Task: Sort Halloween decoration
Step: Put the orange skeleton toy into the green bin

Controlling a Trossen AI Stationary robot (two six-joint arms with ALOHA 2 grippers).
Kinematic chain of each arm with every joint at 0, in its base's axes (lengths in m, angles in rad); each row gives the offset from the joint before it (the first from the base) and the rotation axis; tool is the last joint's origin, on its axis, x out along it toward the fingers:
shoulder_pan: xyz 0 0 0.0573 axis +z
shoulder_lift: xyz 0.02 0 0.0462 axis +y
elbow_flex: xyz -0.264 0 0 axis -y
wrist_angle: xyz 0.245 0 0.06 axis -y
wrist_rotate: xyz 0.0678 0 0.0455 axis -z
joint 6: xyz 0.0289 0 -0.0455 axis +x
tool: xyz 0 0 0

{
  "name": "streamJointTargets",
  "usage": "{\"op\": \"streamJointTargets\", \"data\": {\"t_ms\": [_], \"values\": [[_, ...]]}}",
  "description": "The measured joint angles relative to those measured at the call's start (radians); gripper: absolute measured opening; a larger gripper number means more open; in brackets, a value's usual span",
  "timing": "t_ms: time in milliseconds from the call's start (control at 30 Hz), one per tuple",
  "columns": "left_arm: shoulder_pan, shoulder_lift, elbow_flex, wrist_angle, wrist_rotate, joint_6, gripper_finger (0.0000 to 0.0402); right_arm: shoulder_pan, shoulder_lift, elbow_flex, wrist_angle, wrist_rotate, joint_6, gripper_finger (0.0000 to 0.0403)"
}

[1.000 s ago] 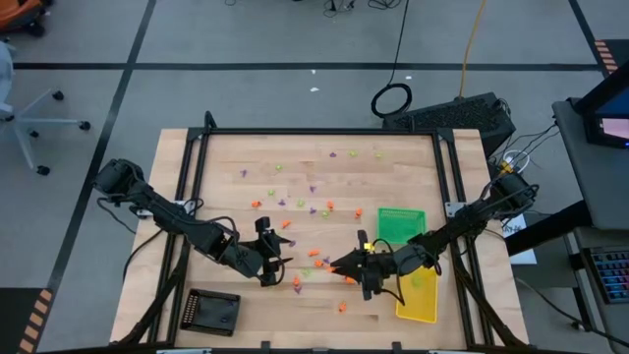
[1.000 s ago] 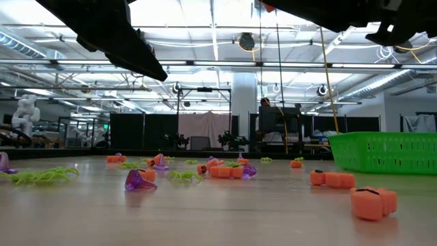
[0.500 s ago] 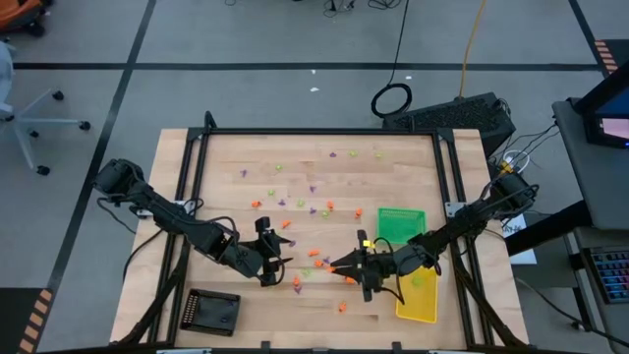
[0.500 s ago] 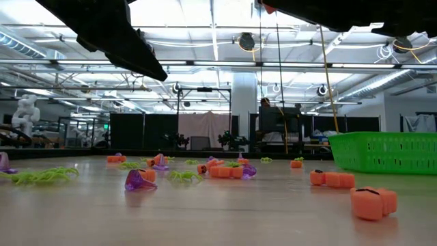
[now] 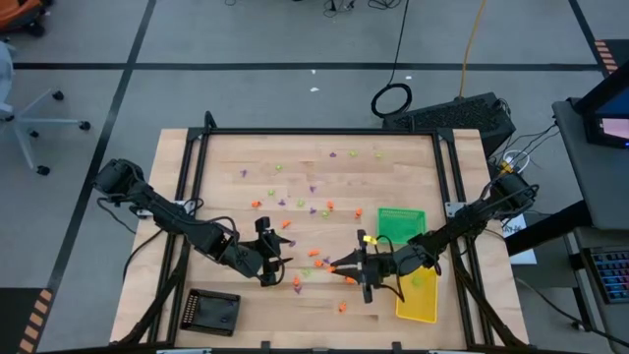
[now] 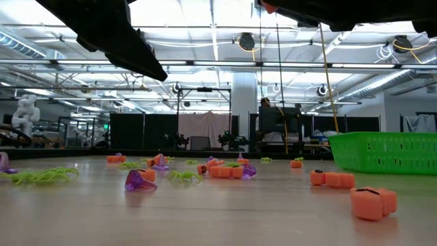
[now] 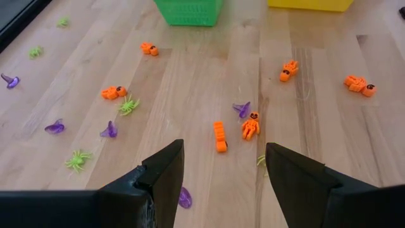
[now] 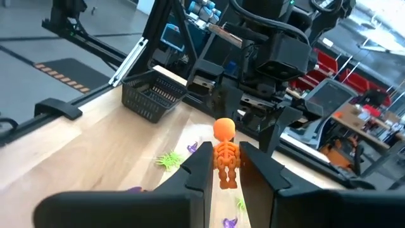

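Right end effector (image 8: 225,166): clenched on orange skeleton (image 8: 224,152), turned slightly in place | left end effector (image 7: 223,166): released, unmoved | sorting: delivery pending.

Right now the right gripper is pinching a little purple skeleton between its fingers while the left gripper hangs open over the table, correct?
Not quite: the skeleton is orange, not purple, as the right wrist view shows. The rest stands: the right gripper pinches it between its fingers, and the left gripper hangs open over the table.
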Motion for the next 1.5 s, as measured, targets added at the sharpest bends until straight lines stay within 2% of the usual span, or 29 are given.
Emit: {"op": "streamJointTargets", "data": {"t_ms": [733,933,1067,1500], "values": [[0.0,0.0,0.0,0.017,0.0,0.005,0.0223,-0.002,0.0,0.0,0.001,0.003,0.34,0.005],[0.0,0.0,0.0,0.018,0.0,0.006,0.0223,-0.002,-0.032,0.001,-0.024,0.108,0.43,0.005],[-0.001,0.0,0.0,0.019,0.0,0.006,0.0223,-0.005,-0.094,0.002,-0.172,0.137,0.522,0.005],[-0.001,0.0,0.0,0.025,0.0,0.022,0.0223,-0.056,-0.366,0.002,-0.824,0.138,0.829,0.005]]}}
